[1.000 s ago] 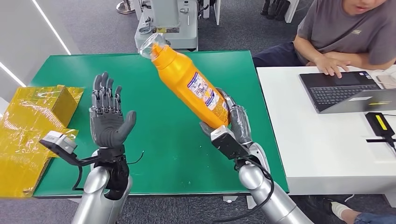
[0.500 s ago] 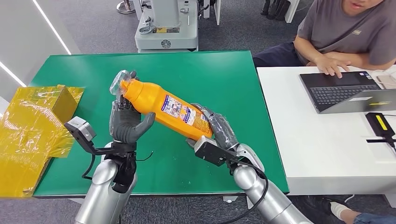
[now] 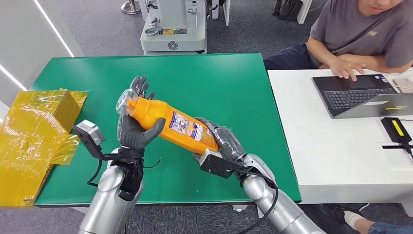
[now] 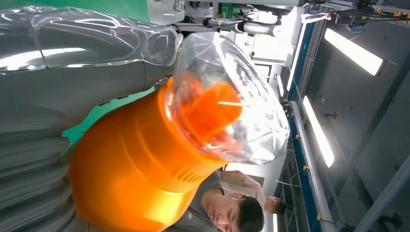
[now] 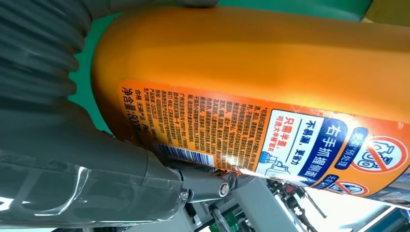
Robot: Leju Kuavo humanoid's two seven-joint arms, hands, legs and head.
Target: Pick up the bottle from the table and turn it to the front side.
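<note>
An orange bottle (image 3: 170, 125) with a printed label and a clear plastic-wrapped cap (image 3: 124, 101) lies tilted above the green table (image 3: 204, 78), cap toward the left. My right hand (image 3: 223, 139) grips its base end. My left hand (image 3: 135, 122) cups the neck end, thumb under the body and fingers up behind the cap. The left wrist view looks along the bottle (image 4: 140, 164) at its wrapped cap (image 4: 227, 106), with my left hand (image 4: 53, 82) against it. The right wrist view shows the label side of the bottle (image 5: 270, 92), held by my right hand (image 5: 77, 164).
Crumpled yellow packaging (image 3: 34, 131) lies at the table's left edge. A white table (image 3: 341, 146) to the right holds a laptop (image 3: 360, 95), with a seated person (image 3: 360, 34) typing. A grey machine base (image 3: 173, 29) stands beyond the table.
The right hand has lowered and tipped the bottle from steeply raised to nearly level. The left hand has come in from the left and now cups the neck end in its open palm.
</note>
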